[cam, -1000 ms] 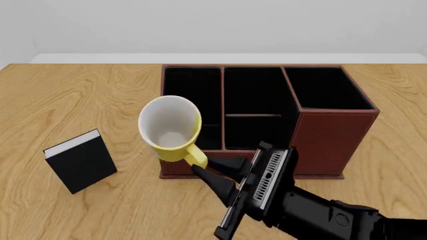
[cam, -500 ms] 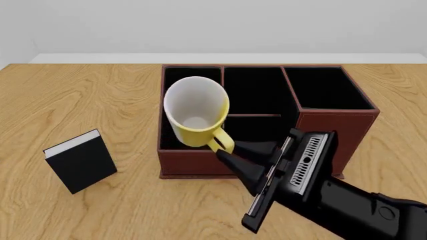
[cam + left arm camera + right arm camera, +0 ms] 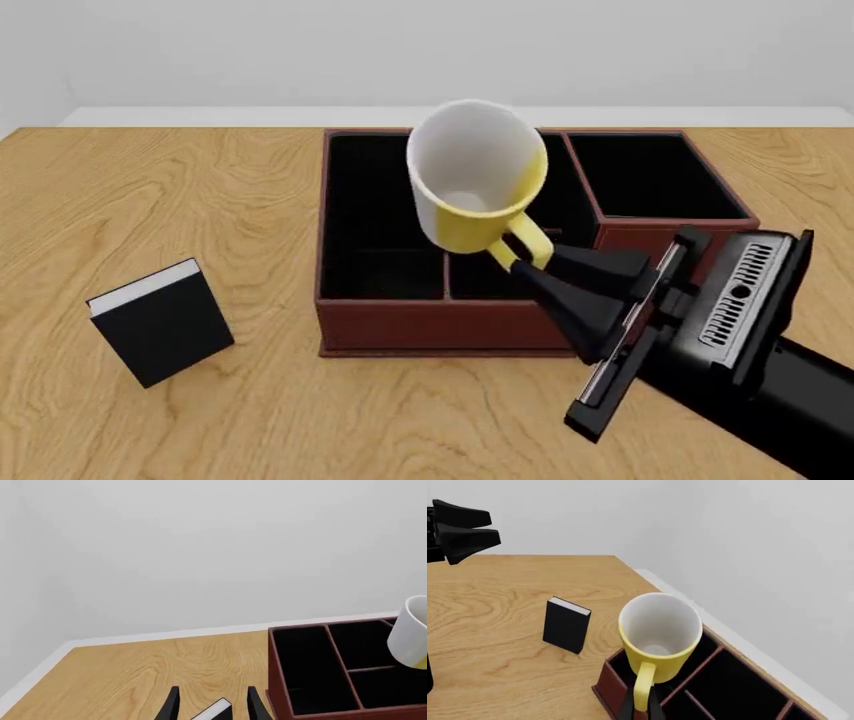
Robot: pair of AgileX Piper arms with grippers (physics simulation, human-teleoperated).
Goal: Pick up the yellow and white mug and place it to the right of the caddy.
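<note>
The right gripper (image 3: 523,262) is clamped on the loop handle of the yellow and white mug (image 3: 477,187), and has carried it rightward and higher than half a second ago. The mug now hangs in the air over the middle compartments of the caddy (image 3: 641,255), mouth tilted toward the camera. The black book (image 3: 160,322) left of the caddy has not moved. The left gripper (image 3: 212,706) hangs with fingers apart, holding nothing.

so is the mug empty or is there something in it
Empty: the front view looks into the mug, held by the right gripper, and shows only bare white inside.
</note>
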